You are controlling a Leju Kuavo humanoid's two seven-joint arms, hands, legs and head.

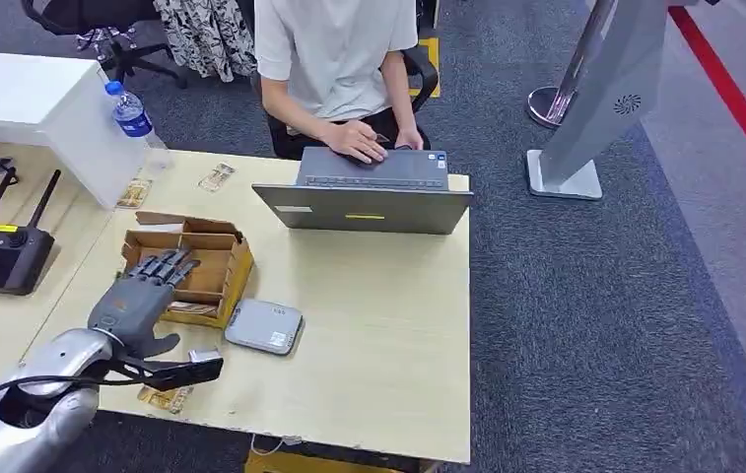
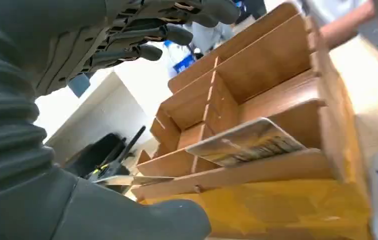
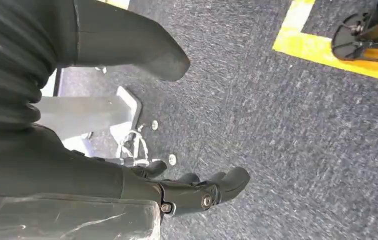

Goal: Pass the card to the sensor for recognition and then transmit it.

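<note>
Lying tilted in a compartment of the divided brown cardboard box (image 1: pixel 201 261) at the frame's left, a printed card (image 2: pixel 246 142) sits below the left robot hand (image 1: pixel 137 296), fingers spread and empty. Beside the box on the pale wooden tabletop (image 1: pixel 378 325) rests a flat grey sensor (image 1: pixel 264 326). The right robot hand (image 3: pixel 196 190) hangs over carpet, fingers open and empty.
</note>
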